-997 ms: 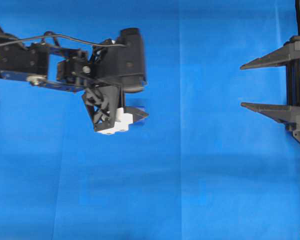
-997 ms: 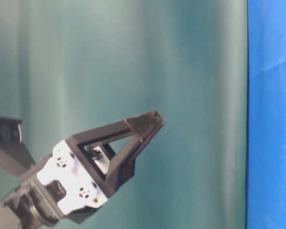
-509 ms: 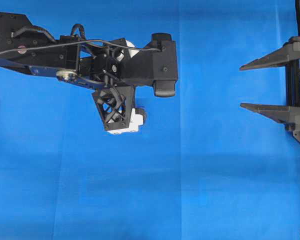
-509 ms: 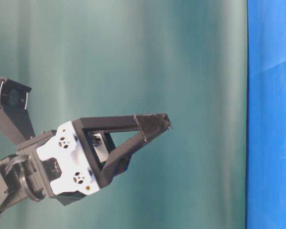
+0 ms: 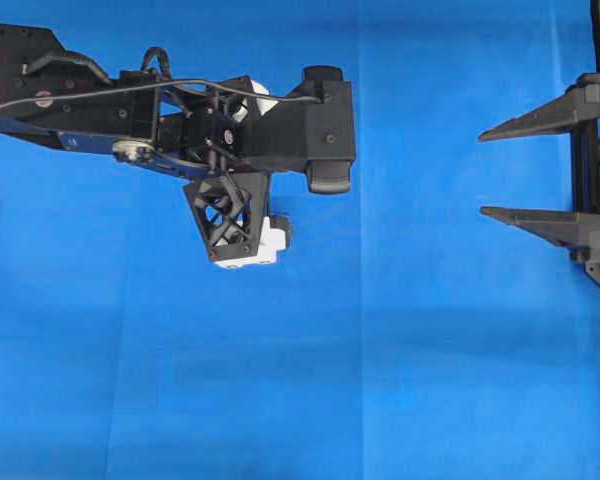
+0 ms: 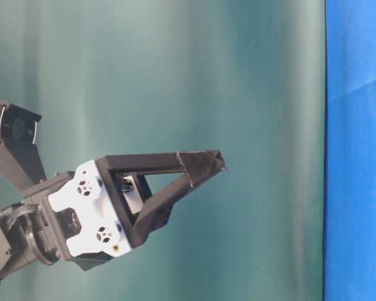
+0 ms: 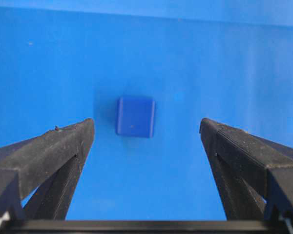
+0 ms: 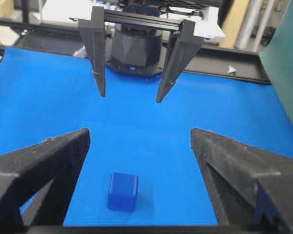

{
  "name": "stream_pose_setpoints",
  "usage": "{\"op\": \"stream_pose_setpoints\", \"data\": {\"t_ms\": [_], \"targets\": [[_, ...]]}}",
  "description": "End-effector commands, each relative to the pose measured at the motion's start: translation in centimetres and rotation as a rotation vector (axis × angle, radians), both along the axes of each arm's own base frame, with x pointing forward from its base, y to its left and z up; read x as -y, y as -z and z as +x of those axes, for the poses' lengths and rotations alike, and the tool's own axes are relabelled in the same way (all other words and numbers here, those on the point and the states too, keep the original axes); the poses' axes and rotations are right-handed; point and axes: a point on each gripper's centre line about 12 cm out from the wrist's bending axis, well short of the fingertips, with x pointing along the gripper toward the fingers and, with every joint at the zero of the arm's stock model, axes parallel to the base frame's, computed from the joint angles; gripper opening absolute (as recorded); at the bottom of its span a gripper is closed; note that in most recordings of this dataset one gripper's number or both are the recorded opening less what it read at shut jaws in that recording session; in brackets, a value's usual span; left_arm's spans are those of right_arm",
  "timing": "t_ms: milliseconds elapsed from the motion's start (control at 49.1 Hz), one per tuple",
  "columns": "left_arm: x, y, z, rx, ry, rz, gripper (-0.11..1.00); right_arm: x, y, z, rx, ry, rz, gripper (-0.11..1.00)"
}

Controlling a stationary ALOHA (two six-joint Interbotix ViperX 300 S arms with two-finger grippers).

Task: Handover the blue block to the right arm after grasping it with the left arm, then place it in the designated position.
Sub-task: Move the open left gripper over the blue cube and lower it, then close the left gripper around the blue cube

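Blue block (image 7: 135, 116) on cloth (image 7: 185, 58), centred ahead of wide-open left gripper (image 7: 146, 131); right gripper (image 8: 136, 141) wide open, empty, well apart from block; advised: descend squarely, straddle block evenly, then close.

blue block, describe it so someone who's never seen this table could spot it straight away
Start from the bright blue cloth that covers the table. The blue block lies flat on it, under the open left tool that hangs above, apart from it. It is a small cube with rounded edges, the only loose thing on the cloth, and a darker blue than the cloth around it.
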Motion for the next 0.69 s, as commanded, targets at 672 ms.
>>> {"op": "stream_pose_setpoints", "data": {"t_ms": [672], "targets": [[0.0,2.1,-0.4,0.006,-0.006,-0.003,0.93,0.1,-1.2,0.2,0.028,0.003,-0.003,0.97]]}}
